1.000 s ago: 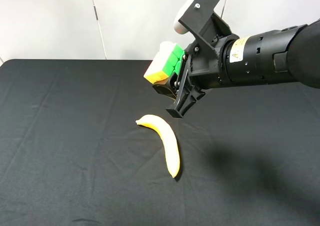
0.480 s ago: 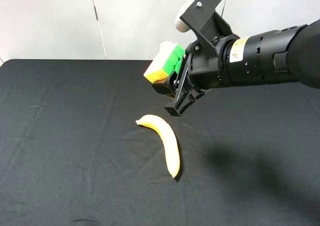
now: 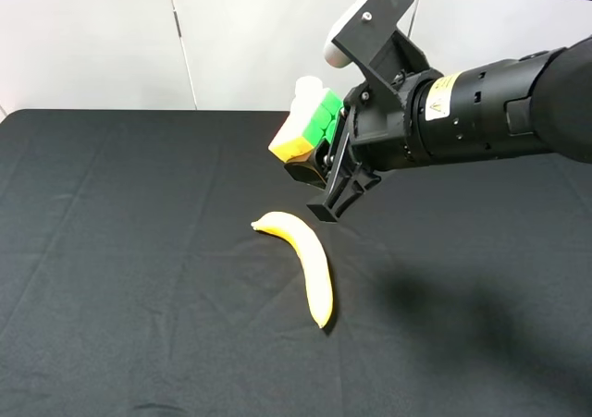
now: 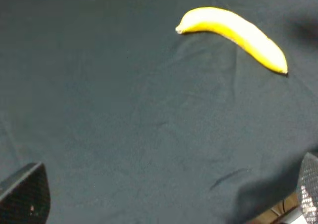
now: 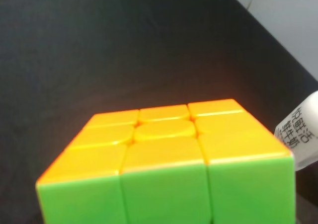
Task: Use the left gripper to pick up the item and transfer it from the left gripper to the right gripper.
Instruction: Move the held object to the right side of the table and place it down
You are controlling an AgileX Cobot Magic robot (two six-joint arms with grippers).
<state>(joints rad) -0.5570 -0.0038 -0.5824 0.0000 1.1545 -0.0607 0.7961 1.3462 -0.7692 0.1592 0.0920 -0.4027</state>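
The puzzle cube (image 3: 303,127) is held in the air above the black table, just beyond the banana. My right gripper (image 3: 314,190), on the bulky arm with the yellow label, is shut on it. In the right wrist view the cube (image 5: 164,154) fills the lower half of the frame with its orange face up and its green face toward the camera; the fingers are hidden there. My left gripper (image 4: 166,189) is out of the exterior high view. In the left wrist view its two fingertips (image 4: 25,194) stand far apart, open and empty, over bare cloth.
A yellow banana (image 3: 303,260) lies on the black tablecloth (image 3: 120,251) below the right gripper; it also shows in the left wrist view (image 4: 233,35). A white bottle (image 5: 303,134) with printed text shows at the edge of the right wrist view. A white wall stands behind the table.
My right gripper has shifted and turned only slightly, still holding the cube at about the same height.
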